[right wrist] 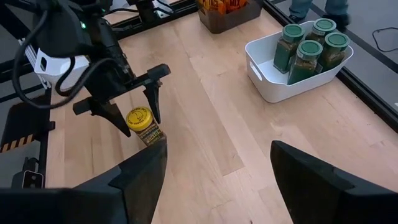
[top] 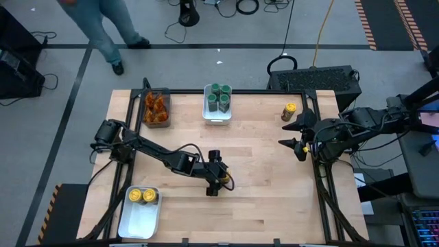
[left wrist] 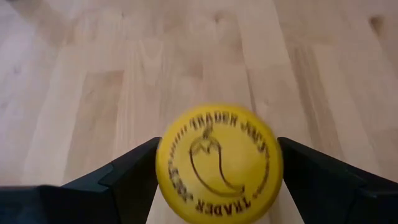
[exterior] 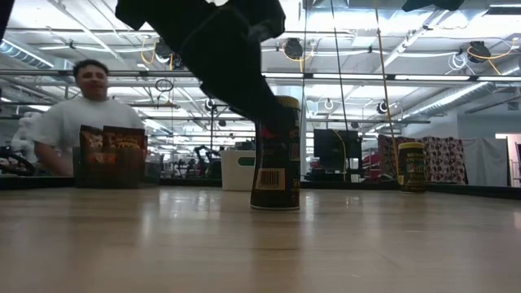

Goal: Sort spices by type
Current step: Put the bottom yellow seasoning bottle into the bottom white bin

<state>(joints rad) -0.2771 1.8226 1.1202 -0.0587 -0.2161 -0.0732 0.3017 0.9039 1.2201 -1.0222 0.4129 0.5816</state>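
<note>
Fingers of the left gripper (right wrist: 132, 102) straddle an upright yellow-lidded jar (right wrist: 143, 126) mid-table, spread on either side of its lid, not visibly touching. Two matching jars sit in a white tray (top: 140, 218) back toward this arm's base. The right gripper (top: 298, 134) waits spread, beside another yellow-lidded jar (top: 289, 111); green-lidded jars (top: 219, 96) fill a second tray (top: 218, 117).

Quick count from my end: I see four green-lidded jars (top: 218, 97) in one white tray (top: 217, 118), and four yellow-lidded jars total: two (top: 142, 196) in the other white tray (top: 137, 223), one (top: 223, 175) mid-table, one (top: 289, 112) near the far edge. One dark bin (top: 156, 108) of orange pieces. Two arms.
</note>
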